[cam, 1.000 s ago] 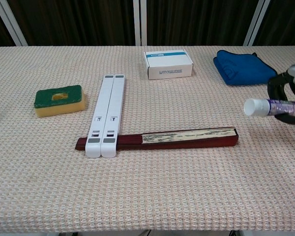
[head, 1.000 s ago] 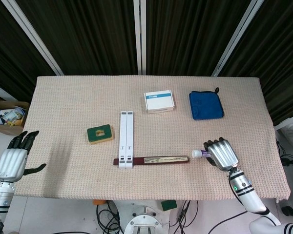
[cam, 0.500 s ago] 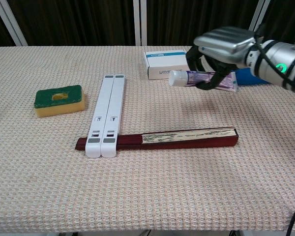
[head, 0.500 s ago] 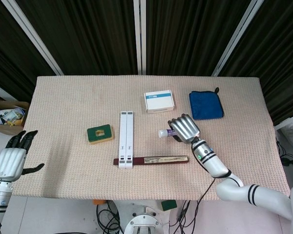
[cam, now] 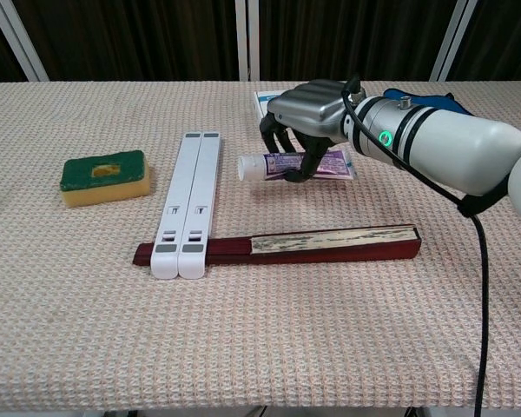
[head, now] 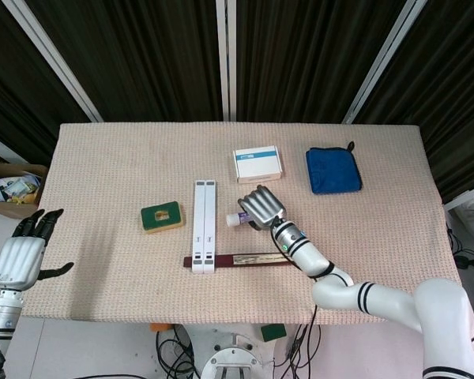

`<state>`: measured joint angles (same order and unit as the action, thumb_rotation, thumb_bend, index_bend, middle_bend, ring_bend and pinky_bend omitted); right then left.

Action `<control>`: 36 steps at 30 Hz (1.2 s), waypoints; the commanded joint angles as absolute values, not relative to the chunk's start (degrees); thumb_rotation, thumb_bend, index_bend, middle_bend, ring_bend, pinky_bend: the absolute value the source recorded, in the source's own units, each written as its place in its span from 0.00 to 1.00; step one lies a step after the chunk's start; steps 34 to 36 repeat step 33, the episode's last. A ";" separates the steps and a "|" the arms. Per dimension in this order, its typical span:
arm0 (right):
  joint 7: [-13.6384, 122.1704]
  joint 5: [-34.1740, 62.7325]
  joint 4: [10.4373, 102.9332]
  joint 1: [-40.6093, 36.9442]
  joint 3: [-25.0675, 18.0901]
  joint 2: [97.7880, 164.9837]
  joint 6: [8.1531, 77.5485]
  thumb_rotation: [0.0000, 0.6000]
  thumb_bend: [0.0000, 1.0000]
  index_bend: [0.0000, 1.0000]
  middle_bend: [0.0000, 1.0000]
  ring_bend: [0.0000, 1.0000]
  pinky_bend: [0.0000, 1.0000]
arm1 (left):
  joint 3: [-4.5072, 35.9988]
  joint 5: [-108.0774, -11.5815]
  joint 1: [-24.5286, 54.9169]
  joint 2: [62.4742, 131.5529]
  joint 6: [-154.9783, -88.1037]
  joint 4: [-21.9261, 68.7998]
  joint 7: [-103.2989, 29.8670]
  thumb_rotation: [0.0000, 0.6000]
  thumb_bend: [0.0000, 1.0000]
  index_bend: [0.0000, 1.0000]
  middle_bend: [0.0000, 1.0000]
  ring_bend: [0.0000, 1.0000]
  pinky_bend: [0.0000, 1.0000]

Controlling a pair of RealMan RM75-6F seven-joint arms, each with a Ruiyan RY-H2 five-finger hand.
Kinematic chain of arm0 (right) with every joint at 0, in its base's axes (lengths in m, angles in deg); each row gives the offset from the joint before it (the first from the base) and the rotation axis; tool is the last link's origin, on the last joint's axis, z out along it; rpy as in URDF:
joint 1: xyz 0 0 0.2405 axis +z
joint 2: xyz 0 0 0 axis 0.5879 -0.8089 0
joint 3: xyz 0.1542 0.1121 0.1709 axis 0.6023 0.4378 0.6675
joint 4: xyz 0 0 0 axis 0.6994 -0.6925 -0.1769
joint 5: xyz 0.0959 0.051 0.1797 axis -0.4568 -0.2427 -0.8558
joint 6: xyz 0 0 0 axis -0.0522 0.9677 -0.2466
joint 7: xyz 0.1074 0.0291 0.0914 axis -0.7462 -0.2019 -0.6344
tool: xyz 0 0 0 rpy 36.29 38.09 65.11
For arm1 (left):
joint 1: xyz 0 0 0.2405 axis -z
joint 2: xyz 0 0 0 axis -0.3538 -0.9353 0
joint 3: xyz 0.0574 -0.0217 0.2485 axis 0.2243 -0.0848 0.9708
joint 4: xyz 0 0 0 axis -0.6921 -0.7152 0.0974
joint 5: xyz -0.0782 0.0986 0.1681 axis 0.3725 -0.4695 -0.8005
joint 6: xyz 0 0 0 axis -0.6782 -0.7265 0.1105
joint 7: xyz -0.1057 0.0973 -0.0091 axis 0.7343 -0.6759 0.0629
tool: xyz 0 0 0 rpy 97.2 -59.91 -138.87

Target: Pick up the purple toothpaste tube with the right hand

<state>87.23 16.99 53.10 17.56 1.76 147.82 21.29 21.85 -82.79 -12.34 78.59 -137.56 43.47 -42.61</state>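
Observation:
The purple toothpaste tube (cam: 288,163) with its white cap (head: 234,220) pointing left is held above the table by my right hand (cam: 310,113), fingers curled around its body. In the head view the right hand (head: 261,207) hovers between the white stand and the white box, covering most of the tube. My left hand (head: 20,259) hangs off the table's left edge, fingers apart and holding nothing. The chest view does not show the left hand.
A white folding stand (cam: 189,201) lies across a dark red closed fan (cam: 330,242). A green-topped sponge (cam: 102,176) sits to the left. A white box (head: 257,163) and a blue folded cloth (head: 332,170) lie at the back.
My right hand has carried the tube leftward from the table's right side to over the middle, and lowered slightly since half a second ago. The left hand barely moved.

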 commanded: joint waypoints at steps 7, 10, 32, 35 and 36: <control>84.96 17.33 60.15 15.65 0.04 141.93 24.40 1.00 0.00 0.00 0.01 0.00 0.05 | 21.95 -82.73 -12.46 78.94 -137.69 42.90 -42.07 0.87 0.05 0.06 0.13 0.07 0.16; 85.47 20.02 67.28 11.14 -1.86 136.26 31.51 1.00 0.00 0.00 0.00 0.00 0.04 | 21.89 -82.91 -12.43 79.08 -137.88 42.68 -41.75 0.88 0.05 0.06 0.13 0.07 0.16; 58.70 29.37 63.11 -29.35 -17.93 118.11 69.35 1.00 0.06 0.00 0.00 0.00 0.00 | 21.85 -84.33 -12.41 79.47 -139.49 42.55 -41.68 0.86 0.05 0.06 0.13 0.07 0.16; 58.71 29.76 62.78 -29.52 -17.79 118.34 69.46 1.00 0.06 0.00 0.00 0.00 0.00 | 21.98 -84.58 -12.50 79.49 -139.67 42.45 -41.51 0.86 0.05 0.06 0.13 0.07 0.16; 58.71 29.76 62.78 -29.52 -17.79 118.34 69.46 1.00 0.06 0.00 0.00 0.00 0.00 | 21.98 -84.58 -12.50 79.49 -139.67 42.45 -41.51 0.86 0.05 0.06 0.13 0.07 0.16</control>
